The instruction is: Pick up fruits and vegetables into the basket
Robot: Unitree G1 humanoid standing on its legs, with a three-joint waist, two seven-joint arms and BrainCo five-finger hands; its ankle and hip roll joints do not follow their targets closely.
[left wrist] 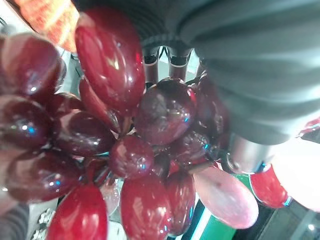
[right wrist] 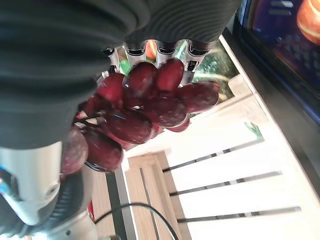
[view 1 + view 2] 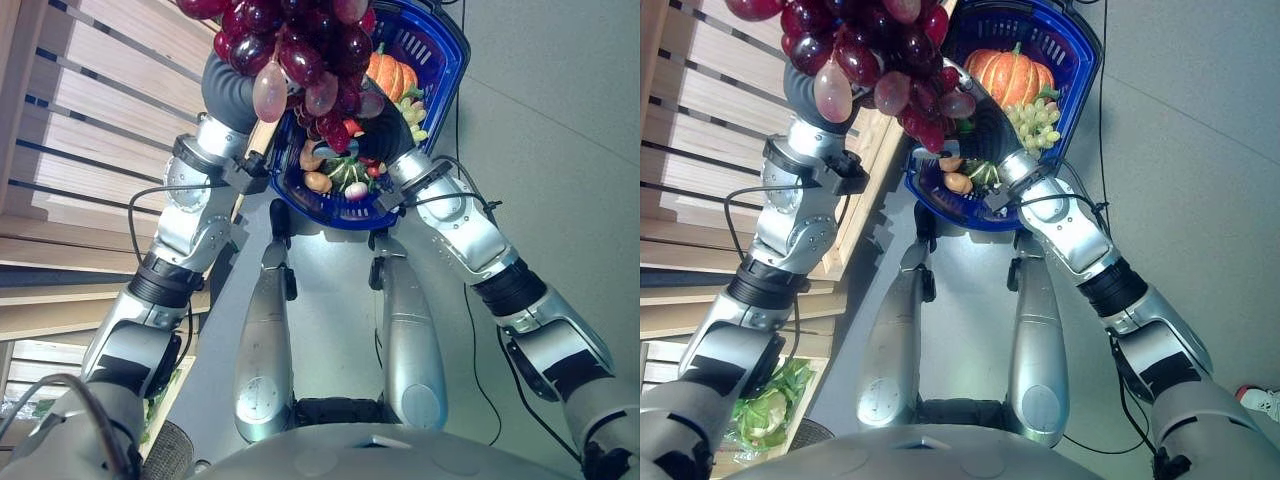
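Holding one red grape bunch (image 3: 875,60), left hand (image 1: 250,60), one blue basket (image 3: 1080,70), one pumpkin (image 3: 1010,75).

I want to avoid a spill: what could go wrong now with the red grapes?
1. The red grapes hang loose from the left hand, so single ones may fall outside the blue basket.
2. The basket already holds a pumpkin and green grapes; the bunch may roll off them.
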